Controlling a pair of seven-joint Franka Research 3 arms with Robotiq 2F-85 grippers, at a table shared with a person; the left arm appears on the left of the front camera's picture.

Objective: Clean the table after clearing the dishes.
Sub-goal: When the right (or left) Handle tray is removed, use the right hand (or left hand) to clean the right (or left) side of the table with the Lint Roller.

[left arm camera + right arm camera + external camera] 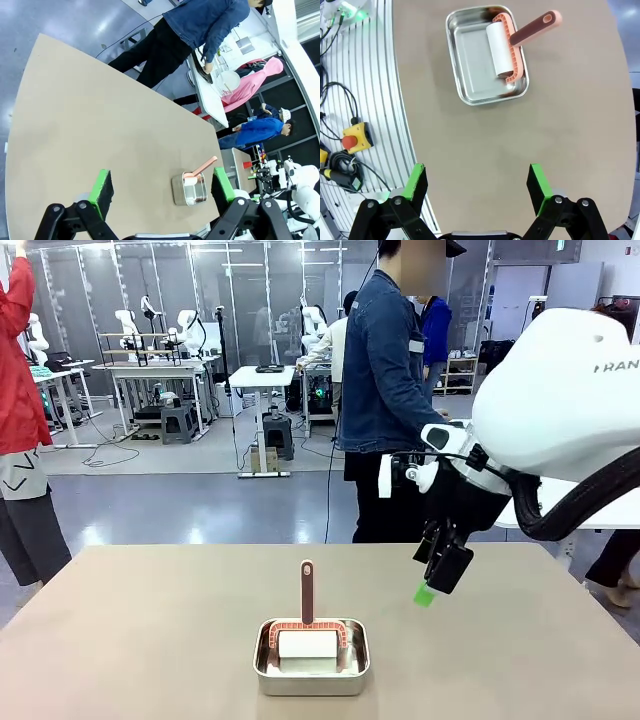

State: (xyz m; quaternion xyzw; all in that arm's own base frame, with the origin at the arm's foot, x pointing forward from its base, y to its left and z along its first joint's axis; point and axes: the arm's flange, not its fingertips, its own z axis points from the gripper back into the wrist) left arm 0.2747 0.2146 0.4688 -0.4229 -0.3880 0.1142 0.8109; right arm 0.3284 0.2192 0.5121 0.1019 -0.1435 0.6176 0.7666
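— Tabletop status?
— Beige table [140, 640] lies bare before me, save pan [311, 682] holding roller [308, 644]. My left gripper [162, 187] and right gripper [477, 185] are spread, empty.
— Recommendation?
— Pinch handle [307, 590] squarely, mid-length.

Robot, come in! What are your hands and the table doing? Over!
Left gripper and right gripper open, holding nothing. Table carries a steel pan with a roller in it. Person stands beyond far edge.

We note bright, even overhead lighting; the table [150, 640] carries soft, faint shadows; wrist views bow at edges; the far background is possibly soft.
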